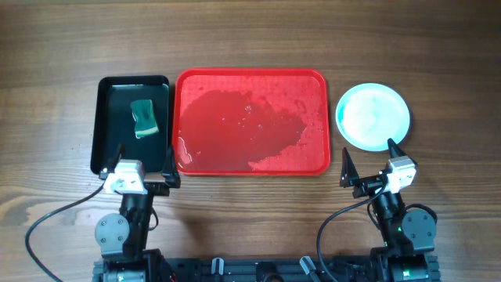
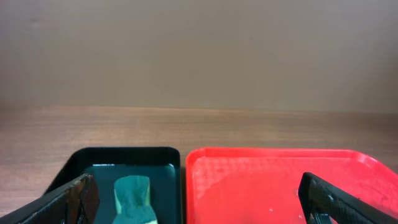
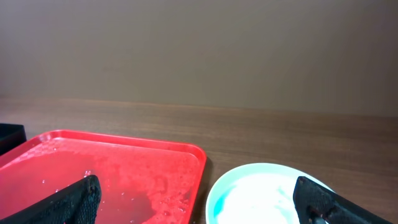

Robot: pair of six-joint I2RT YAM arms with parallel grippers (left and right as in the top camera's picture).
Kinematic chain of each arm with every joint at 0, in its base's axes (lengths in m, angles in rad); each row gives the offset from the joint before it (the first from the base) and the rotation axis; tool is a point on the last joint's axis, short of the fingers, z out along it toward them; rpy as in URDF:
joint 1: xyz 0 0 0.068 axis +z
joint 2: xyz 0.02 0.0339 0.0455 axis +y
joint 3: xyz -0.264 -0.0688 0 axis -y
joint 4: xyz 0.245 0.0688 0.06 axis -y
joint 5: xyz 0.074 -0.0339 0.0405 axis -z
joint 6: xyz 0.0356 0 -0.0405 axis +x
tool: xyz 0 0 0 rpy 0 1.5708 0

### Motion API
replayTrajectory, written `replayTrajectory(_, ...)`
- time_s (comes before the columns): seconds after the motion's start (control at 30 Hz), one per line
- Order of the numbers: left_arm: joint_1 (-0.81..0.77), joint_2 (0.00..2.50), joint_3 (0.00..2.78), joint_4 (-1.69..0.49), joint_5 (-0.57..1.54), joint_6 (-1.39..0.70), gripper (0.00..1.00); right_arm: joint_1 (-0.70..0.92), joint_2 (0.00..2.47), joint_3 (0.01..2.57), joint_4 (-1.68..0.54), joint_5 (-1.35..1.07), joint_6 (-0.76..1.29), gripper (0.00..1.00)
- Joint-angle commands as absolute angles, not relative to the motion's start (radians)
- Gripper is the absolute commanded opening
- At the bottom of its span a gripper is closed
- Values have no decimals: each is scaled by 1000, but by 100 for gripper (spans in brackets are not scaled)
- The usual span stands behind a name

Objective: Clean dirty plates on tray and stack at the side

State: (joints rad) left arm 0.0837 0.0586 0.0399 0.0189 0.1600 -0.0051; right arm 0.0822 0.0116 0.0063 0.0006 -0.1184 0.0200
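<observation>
Jaws wide apart on both sides and holding nothing, the left jaws and the right jaws held well above the near edge of the table. The plates sit off to the right of the red tray, just beside it but not touching. From above only the top one shows, pale turquoise rim with a whitish middle and no green smear that I can make out, so how many lie beneath I cannot tell. No plate on the tray at all, only a big puddle and beads of water across its floor, so I'd call the job as good as finished. Now the danger: one right fingertip overlaps the plates' near rim in the overhead view, and the right wrist view has the plates dead ahead between the open jaws. Push forward much lower than this and a finger could shove the pile or tip the top plate, and a wet plate would slide easily. Same story on the left, where the jaws straddle the near end of the black tray with its green sponge; a careless sweep much lower down clips that wall. Knock the red tray and the puddle slops over the rim. Nothing else stands between the arms and the plates.
</observation>
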Motion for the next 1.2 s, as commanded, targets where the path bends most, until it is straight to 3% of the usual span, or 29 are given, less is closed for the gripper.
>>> replayTrajectory(0.0, 73, 42, 6, 29, 159, -4, 100, 78, 5, 5, 6, -110, 3, 100)
replayTrajectory(0.1, 73, 7, 6, -72, 159, -10, 100, 78, 5, 5, 6, -110, 3, 100)
replayTrajectory(1.17, 47, 7, 6, -64, 160, -15, 100, 78, 5, 5, 6, -110, 3, 100)
